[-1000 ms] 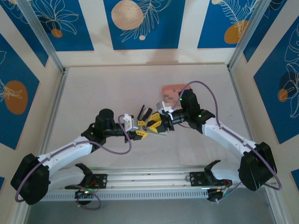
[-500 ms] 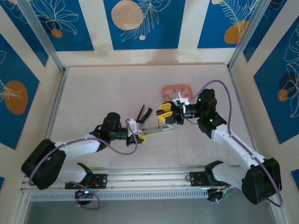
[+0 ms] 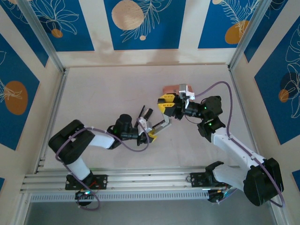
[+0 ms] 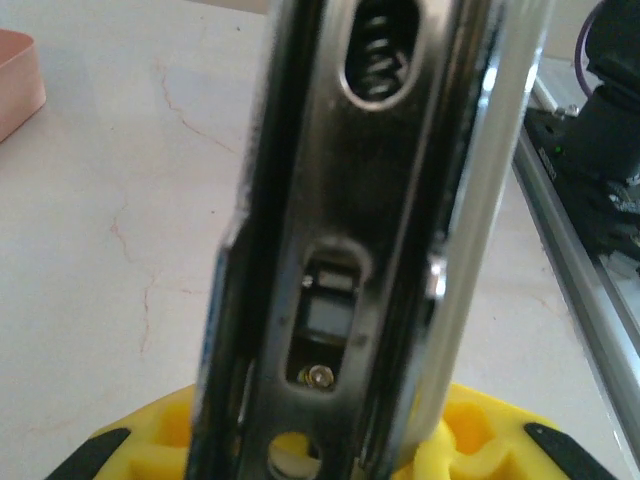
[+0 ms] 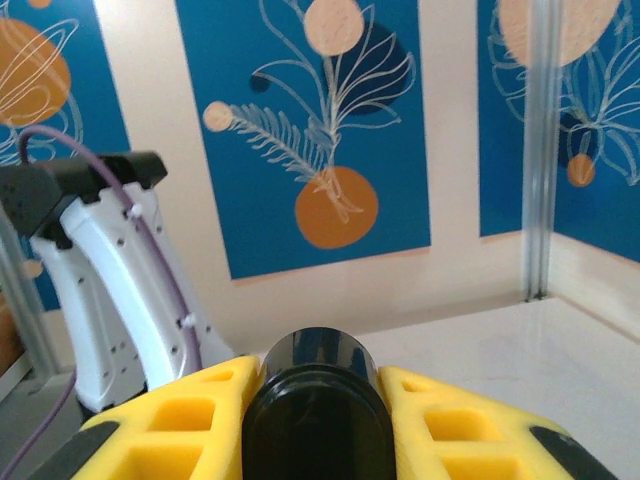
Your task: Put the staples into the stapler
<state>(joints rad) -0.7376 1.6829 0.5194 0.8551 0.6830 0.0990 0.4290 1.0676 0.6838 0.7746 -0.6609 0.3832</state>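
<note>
The stapler is swung open in the middle of the table. My left gripper (image 3: 152,134) is shut on its silver metal rail (image 3: 162,126), which slants up and right. In the left wrist view that rail (image 4: 370,250) runs between my yellow fingers (image 4: 150,445). My right gripper (image 3: 165,104) is shut on the stapler's black rounded part (image 5: 315,430), wedged between its yellow fingers (image 5: 190,420). A black object lies separately on the table to the left of the rail. The salmon-pink tray (image 3: 169,88) lies just behind the right gripper. The staples are hidden.
Aluminium rails (image 3: 140,180) run along the near edge with both arm bases. Blue patterned walls (image 3: 140,23) close the back and sides. A corner of the pink tray (image 4: 15,80) shows at the left wrist view's top left. The white left arm (image 5: 100,280) stands close by.
The right gripper has drawn back and right toward the tray with the black part. The left arm has folded in, its gripper shifting right. The metal rail now slants between them.
</note>
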